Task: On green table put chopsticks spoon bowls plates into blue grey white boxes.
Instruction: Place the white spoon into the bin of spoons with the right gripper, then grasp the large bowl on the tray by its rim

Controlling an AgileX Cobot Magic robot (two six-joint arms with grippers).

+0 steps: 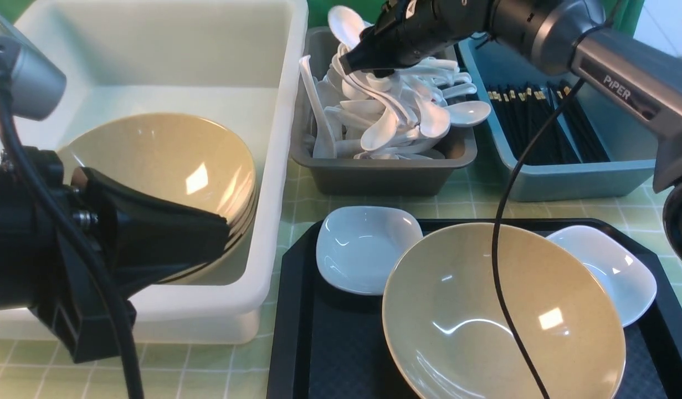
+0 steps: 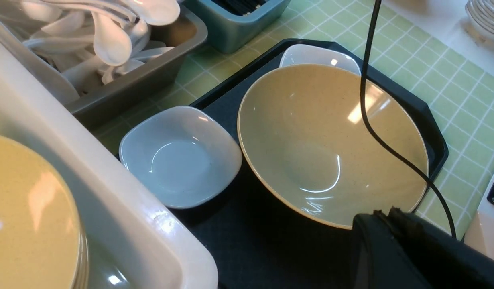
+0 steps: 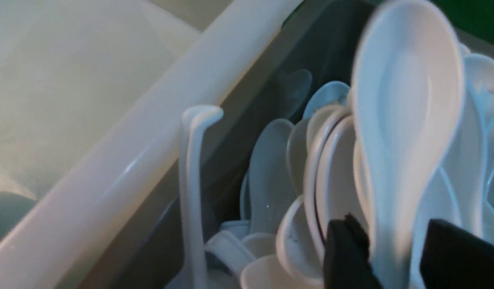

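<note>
Above a dark grey plastic tub [image 1: 379, 177], the right gripper [image 3: 391, 220], jaws apart, straddles a glossy white spoon [image 3: 407, 100]. The left gripper [image 1: 221, 227], closed and empty, screens stacked olive-tan bowls [image 1: 169, 160].

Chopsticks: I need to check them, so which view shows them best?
Front view: the chopsticks lie in plain sight in the blue box. Left wrist shows only a dark sliver; right wrist none.

Spoon [image 3: 407, 120] blurred; bowl [image 1: 457, 310] cut by edge

Glossy white spoon [image 3: 407, 120], glossy olive-tan bowl [image 1: 446, 288], matt textured black tray [image 1: 329, 354]
</note>
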